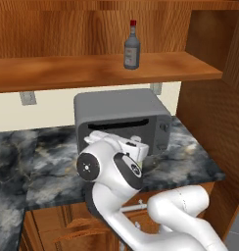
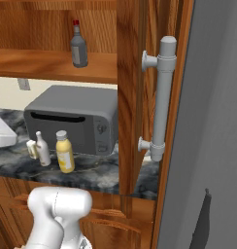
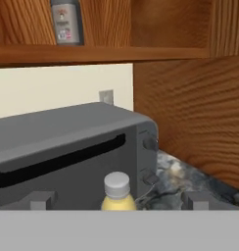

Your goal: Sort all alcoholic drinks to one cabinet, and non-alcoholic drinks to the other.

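Jaws: the gripper (image 3: 116, 201) stands wide apart, its two dark fingertips (image 3: 40, 200) low in the hand view with nothing held between them.
Yellow juice bottle (image 2: 65, 151): upright on the marbled surface (image 1: 53, 166), in front of the microwave; in the hand view its pale grey cap rises midway between the fingertips, apart from both.
Slim white bottle (image 2: 42, 149): upright on the same surface, just left of the yellow juice bottle in the right base view.
Cream carton (image 2: 31, 148): small, just beside the slim white bottle on its left, partly hidden by it.
Dark grey bottle (image 1: 132, 46): red cap, pale label, upright on the long shelf board of the reddish-brown wall cabinet (image 1: 67, 71), above the microwave.
Microwave (image 1: 122, 117): grey, door shut, set back on the surface under the shelf.
Arm: folded low in front of the surface, hand pointing toward the microwave.
Tall grey door (image 2: 212, 121): at right in the right base view, beside a wooden door with a pale grey vertical handle (image 2: 160, 97).
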Robot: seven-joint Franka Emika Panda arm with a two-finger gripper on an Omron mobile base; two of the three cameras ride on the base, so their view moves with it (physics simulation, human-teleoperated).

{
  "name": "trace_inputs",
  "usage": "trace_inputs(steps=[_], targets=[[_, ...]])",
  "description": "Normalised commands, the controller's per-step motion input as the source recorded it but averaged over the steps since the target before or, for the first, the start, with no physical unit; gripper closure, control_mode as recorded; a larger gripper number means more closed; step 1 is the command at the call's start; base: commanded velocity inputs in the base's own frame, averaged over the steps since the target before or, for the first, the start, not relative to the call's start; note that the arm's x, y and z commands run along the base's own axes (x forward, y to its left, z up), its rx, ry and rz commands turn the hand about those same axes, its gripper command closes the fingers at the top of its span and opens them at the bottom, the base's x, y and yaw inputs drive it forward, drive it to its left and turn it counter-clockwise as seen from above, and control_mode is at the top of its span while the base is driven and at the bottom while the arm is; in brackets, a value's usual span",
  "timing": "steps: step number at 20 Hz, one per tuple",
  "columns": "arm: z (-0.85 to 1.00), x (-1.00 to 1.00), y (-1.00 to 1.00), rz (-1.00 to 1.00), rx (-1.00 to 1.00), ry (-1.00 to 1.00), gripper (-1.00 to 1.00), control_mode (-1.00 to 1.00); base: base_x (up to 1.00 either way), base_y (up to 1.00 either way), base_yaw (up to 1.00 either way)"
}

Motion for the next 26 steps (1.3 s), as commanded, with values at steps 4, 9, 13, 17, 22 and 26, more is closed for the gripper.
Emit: trace_inputs(steps=[4,9,13,17,22,26], targets=[[-0.28,-0.02,0.05,0.00,0.00,-0.01,-1.00,-1.00,0.00,0.00,0.00],[-0.32,0.00,0.00,0.00,0.00,0.00,-1.00,-1.00,0.00,0.00,0.00],[-0.38,0.00,0.01,0.00,0.00,0.00,-1.00,-1.00,0.00,0.00,0.00],[-0.35,0.00,0.03,0.00,0.00,0.00,-1.00,-1.00,0.00,0.00,0.00],[-0.30,0.04,0.05,0.00,0.00,0.00,-1.00,-1.00,0.00,0.00,0.00],[-0.25,0.19,0.11,0.01,0.00,0.00,-1.00,-1.00,0.00,0.00,0.00]])
